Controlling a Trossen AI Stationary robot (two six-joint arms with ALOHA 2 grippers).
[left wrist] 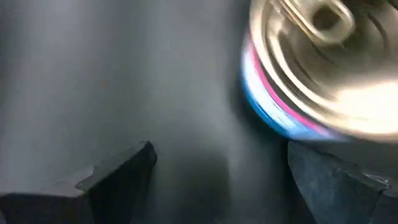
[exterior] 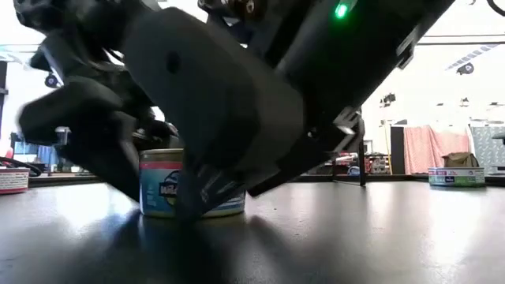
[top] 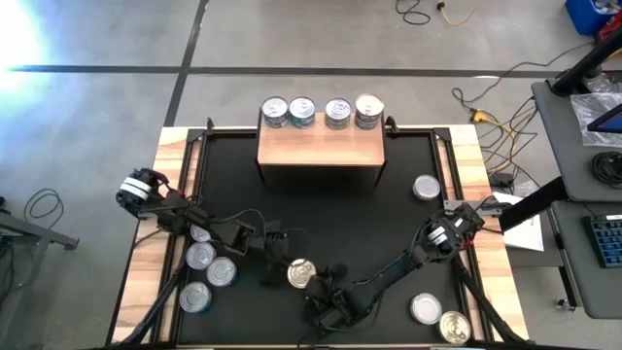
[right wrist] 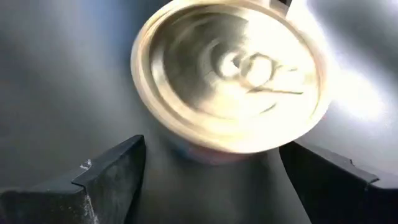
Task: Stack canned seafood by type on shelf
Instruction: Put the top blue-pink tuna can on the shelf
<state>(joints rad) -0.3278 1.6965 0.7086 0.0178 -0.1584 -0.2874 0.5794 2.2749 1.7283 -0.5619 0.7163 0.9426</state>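
Standing at the near middle of the black mat [top: 389,194] on the tabletop, 1 gold-topped tin [top: 302,273] had both grippers beside it. The left gripper [top: 274,261], fingers wide, sat just left of it; the right gripper [top: 326,292], fingers wide, sat just near-right, neither holding it. 4 tins [top: 321,112] lined the shelf [top: 321,148] at the far side.

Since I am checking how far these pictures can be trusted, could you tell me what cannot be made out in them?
- Low view: the arms fill the frame and hide the shelf and most tins.
- Low view: the label on the middle tin is partly covered by an arm.
- High view: the tins at front left are partly under the left arm; labels are too small.
- Both wrist views: that tin is blurred.
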